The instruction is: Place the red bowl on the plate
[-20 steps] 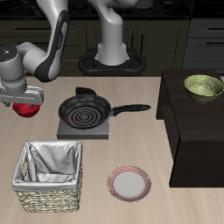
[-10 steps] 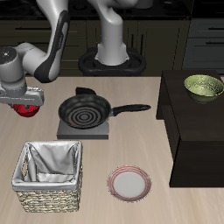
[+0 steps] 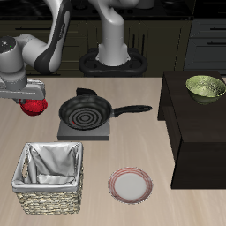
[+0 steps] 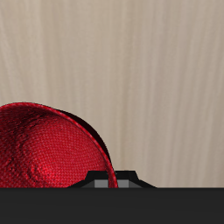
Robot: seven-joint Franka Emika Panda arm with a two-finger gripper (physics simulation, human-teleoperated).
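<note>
The red bowl (image 3: 33, 108) hangs in my gripper (image 3: 30, 99), lifted above the table beside the frying pan. The gripper is shut on the bowl's rim. In the wrist view the ribbed red bowl (image 4: 48, 149) fills the lower left of the frame close under the fingers, with bare wooden tabletop beyond it. The plate (image 3: 130, 184), with a pinkish-red rim and pale centre, lies flat near the table's front edge, well away from the gripper, past the pan and the basket.
A black frying pan (image 3: 86, 112) sits on a grey stove plate (image 3: 85, 130) mid-table, handle pointing toward a dark cabinet (image 3: 196, 132). An olive-green bowl (image 3: 205, 86) stands on that cabinet. A wicker basket (image 3: 49, 178) with grey lining stands near the front edge.
My gripper has risen with the red bowl in it and shifted slightly toward the pan. Nothing else has moved.
</note>
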